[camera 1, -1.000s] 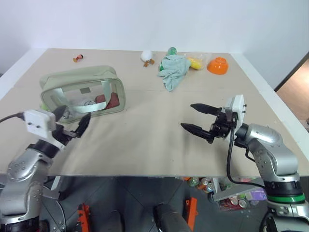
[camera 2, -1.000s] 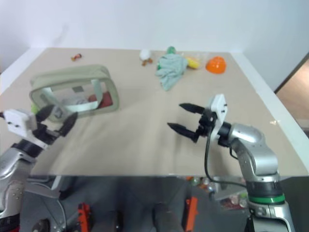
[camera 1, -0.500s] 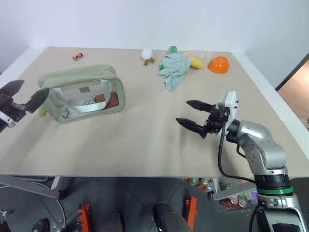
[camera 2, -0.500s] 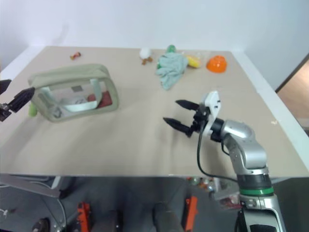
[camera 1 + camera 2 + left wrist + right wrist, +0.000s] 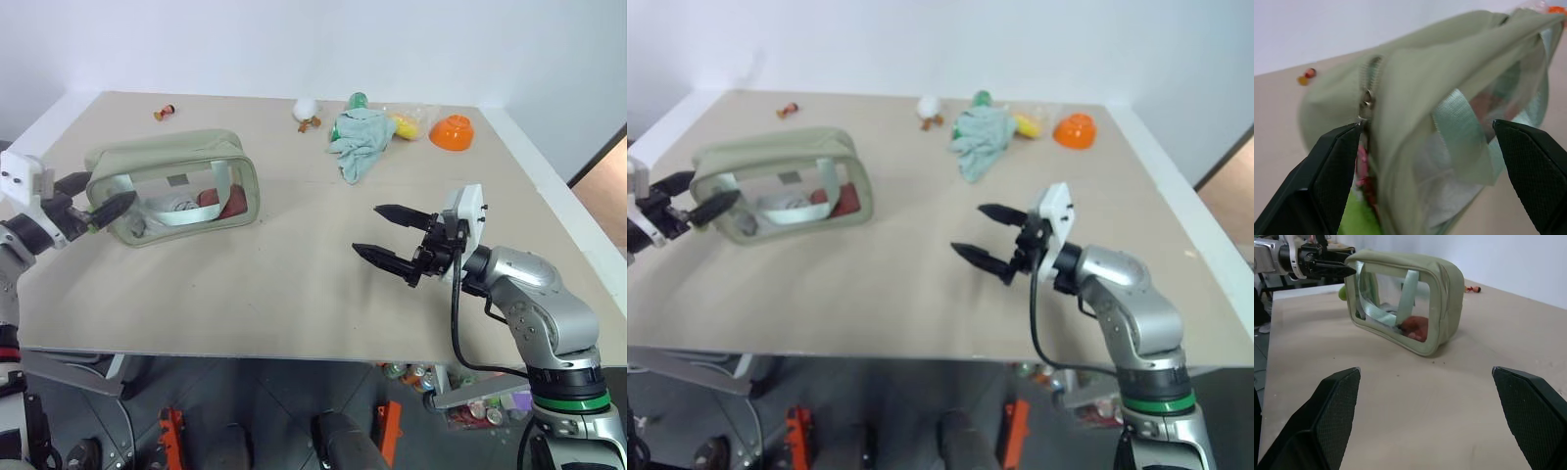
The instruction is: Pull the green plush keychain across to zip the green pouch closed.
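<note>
Overhead first, head views: green pouch (image 5: 174,186) sits on the tabletop (image 5: 294,284) toward the robot's left, one clear window facing the camera, pale handle strap and something red inside. Left gripper (image 5: 96,202) is at the pouch's left end, fingers spread wide, one tip on either side of that end, nothing clamped. Right gripper (image 5: 390,235) hangs over the bare middle-right tabletop, well apart from the pouch, fingers wide apart and empty. Far edge: mint cloth (image 5: 359,140), orange bowl (image 5: 453,131), green bottle (image 5: 353,101) behind the cloth, small white toy (image 5: 309,110), tiny red-orange bit (image 5: 164,112).

Left wrist view: pouch end close up between both fingers (image 5: 1327,181); metal zipper pull (image 5: 1367,98) at the top seam, reddish cord below it, and the green plush keychain (image 5: 1355,219) hanging low beside the near finger. Contact can't be judged.

Right wrist view: pouch seen across the tabletop, left gripper at its far end, keychain a lime blob beside it; right fingers (image 5: 1327,416) wide, empty.
</note>
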`<state>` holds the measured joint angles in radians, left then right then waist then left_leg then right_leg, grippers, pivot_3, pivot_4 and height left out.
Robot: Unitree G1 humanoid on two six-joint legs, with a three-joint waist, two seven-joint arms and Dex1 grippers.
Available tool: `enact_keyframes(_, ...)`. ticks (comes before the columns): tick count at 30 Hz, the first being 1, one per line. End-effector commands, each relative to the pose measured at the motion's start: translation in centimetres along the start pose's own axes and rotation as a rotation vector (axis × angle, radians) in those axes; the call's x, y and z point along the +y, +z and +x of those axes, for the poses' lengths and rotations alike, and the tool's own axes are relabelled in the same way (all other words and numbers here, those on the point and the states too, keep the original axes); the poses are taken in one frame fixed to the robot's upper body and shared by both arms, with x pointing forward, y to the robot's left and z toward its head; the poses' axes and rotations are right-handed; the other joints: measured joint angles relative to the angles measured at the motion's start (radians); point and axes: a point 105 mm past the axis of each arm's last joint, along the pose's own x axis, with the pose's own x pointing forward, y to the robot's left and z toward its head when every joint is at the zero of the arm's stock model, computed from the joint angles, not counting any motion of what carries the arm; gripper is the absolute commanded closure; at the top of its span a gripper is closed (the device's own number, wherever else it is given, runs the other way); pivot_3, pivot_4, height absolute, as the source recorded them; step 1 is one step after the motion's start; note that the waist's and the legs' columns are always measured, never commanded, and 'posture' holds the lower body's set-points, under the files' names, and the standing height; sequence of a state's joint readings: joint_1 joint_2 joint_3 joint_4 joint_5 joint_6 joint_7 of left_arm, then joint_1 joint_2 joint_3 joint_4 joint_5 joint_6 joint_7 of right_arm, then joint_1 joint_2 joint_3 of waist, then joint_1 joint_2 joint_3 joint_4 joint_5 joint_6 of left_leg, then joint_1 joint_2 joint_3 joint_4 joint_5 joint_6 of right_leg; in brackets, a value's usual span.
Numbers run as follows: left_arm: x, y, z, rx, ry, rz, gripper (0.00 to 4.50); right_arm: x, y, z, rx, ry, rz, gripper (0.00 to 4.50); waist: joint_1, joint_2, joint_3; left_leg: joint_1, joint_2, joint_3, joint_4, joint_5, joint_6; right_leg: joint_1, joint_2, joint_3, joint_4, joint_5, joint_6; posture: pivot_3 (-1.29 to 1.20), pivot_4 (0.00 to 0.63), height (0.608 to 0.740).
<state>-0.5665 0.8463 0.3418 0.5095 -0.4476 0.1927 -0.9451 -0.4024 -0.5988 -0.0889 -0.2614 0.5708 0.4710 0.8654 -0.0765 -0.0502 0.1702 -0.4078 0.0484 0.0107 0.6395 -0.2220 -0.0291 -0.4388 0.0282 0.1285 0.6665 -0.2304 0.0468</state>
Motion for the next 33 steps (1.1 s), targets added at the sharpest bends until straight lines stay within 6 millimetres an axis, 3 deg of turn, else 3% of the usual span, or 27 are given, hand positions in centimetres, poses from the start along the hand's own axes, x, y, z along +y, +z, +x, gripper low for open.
enact_keyframes(1, -0.1, 1.0, 0.5, -0.025, -0.032, 0.034, 1.19, 0.0, 1.6, -0.6, -0.03, -0.024, -0.071, 0.0, 0.0, 0.0, 0.0, 0.0, 0.0, 0.0, 0.0, 0.0, 0.0, 0.0, 0.0, 0.0, 0.0, 0.0, 0.0, 0.0, 0.15, 0.74)
enact_keyframes(8, -0.2, 1.2, 0.6, -0.025, -0.039, 0.034, 3.64, -0.2, 1.8, -0.8, -0.035, -0.041, -0.082, 0.0, 0.004, 0.0, 0.0, 0.0, 0.0, -0.001, 0.002, 0.0, 0.0, 0.001, 0.0, -0.001, 0.0, 0.0, 0.0, 0.0, 0.15, 0.74)
enact_keyframes(11, -0.1, 1.2, 0.4, -0.02, -0.03, 0.042, 4.44, -0.2, 1.6, -0.9, -0.029, -0.039, -0.081, 0.0, 0.004, 0.0, 0.0, -0.001, 0.0, -0.002, 0.002, 0.0, 0.0, 0.002, -0.001, -0.001, 0.0, 0.0, 0.0, 0.0, 0.15, 0.74)
enact_keyframes(22, 0.3, 2.5, 0.4, -0.068, -0.009, 0.08, 4.44, -0.4, 1.2, -0.8, -0.021, -0.038, -0.083, 0.0, 0.004, 0.0, 0.0, 0.0, 0.0, -0.003, 0.003, 0.0, 0.0, 0.002, 0.0, -0.002, 0.001, 0.0, 0.001, 0.0, 0.15, 0.74)
enact_keyframes(26, -1.5, 4.0, 0.3, -0.149, -0.128, 0.021, 4.44, -0.5, 1.2, -0.8, -0.019, -0.042, -0.089, 0.0, 0.004, 0.0, 0.0, -0.001, 0.0, -0.003, 0.003, 0.0, 0.0, 0.002, 0.0, -0.002, 0.001, 0.0, 0.001, 0.0, 0.15, 0.74)
enact_keyframes(30, -3.0, 4.2, 0.5, -0.151, -0.199, -0.003, 4.44, -0.5, 1.2, -0.8, -0.013, -0.045, -0.093, 0.0, 0.004, 0.0, 0.0, -0.002, 0.0, -0.005, 0.004, 0.0, 0.0, 0.001, 0.0, -0.003, 0.001, 0.0, 0.0, 0.0, 0.15, 0.74)
enact_keyframes(33, -3.2, 3.3, 0.6, -0.106, -0.208, 0.004, 4.44, -0.5, 1.1, -0.8, -0.011, -0.045, -0.091, 0.0, 0.004, 0.0, 0.0, -0.002, 0.0, -0.006, 0.004, 0.0, 0.0, 0.001, 0.0, -0.004, 0.001, 0.0, 0.0, 0.0, 0.15, 0.74)
